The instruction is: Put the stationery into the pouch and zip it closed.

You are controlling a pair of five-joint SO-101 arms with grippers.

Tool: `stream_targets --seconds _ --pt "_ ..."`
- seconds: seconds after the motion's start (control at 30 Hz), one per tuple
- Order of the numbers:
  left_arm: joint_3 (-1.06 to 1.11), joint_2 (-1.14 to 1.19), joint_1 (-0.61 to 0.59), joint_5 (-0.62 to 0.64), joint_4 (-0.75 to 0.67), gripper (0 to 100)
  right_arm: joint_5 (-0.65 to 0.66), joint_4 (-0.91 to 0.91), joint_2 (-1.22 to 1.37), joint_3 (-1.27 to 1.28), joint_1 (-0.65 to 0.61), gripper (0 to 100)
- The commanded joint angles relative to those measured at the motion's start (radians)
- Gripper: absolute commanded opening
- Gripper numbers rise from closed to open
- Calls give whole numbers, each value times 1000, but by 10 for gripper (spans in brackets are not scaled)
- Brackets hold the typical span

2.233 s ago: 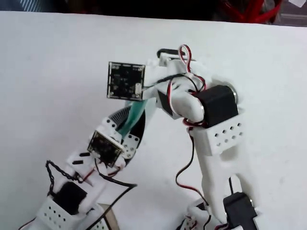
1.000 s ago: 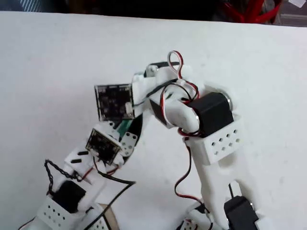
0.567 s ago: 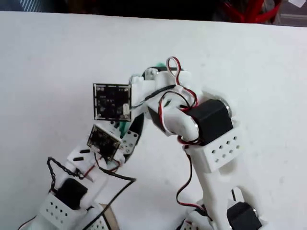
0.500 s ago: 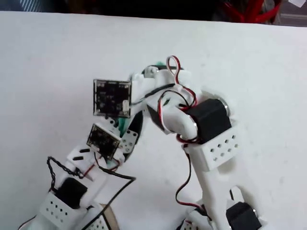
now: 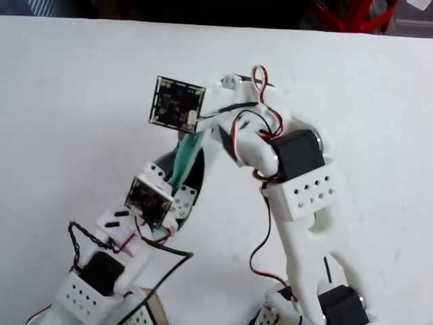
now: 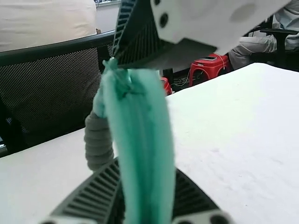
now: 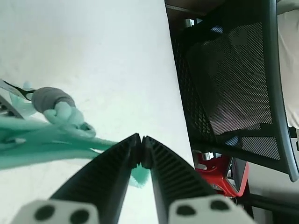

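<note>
1. Where the two arms meet over the white table (image 5: 67, 101), the green pouch (image 5: 184, 157) is stretched between them.
2. The left gripper (image 6: 145, 186) squeezes one end.
3. The right gripper (image 7: 141, 150) pinches the other end, closed tight.

You have bright, even light, seemingly from above: the white table (image 5: 67, 101) looks nearly washed out, the arms (image 5: 301, 203) cast faint soft shadows, the pouch (image 6: 140, 154) is evenly lit.

Mint-green pouch (image 6: 140, 154) with a grey ribbed tab (image 6: 97, 142), above the white table (image 5: 81, 101). The right gripper (image 7: 141, 150) has black, ridged fingers (image 7: 117, 172). Beyond the table: black mesh chair (image 7: 224, 79), red stool (image 7: 219, 179).
</note>
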Motion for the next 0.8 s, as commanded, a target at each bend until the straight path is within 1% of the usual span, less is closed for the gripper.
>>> stream_targets --seconds 0.0,0.03,0.13,0.17,0.23,0.3,0.37,0.5,0.53,0.6,0.77 --pt "-2 7 -1 -11 -11 22 2 64 -88 -8 -15 27" --pt "-2 7 -1 -11 -11 22 3 91 -125 -8 -31 53" --pt "-2 7 5 -11 -8 22 3 136 -209 -8 -79 205" --pt "-2 7 7 -11 0 22 3 136 -222 -8 -88 242" --pt "-9 7 15 -11 37 22 25 137 -229 -8 -105 239" --pt "-9 7 25 -12 57 22 92 163 -229 -6 -122 216" --pt "-9 7 42 -21 69 22 132 186 -234 -6 -130 211" --pt "-8 7 120 -86 129 22 138 194 -229 -35 -124 211" --pt "-8 7 142 -91 143 22 146 209 -229 -46 -113 211" --pt "-8 7 160 -89 155 22 209 251 -236 -54 -93 209" --pt "-6 7 159 -89 150 22 308 378 -246 -54 -74 209"
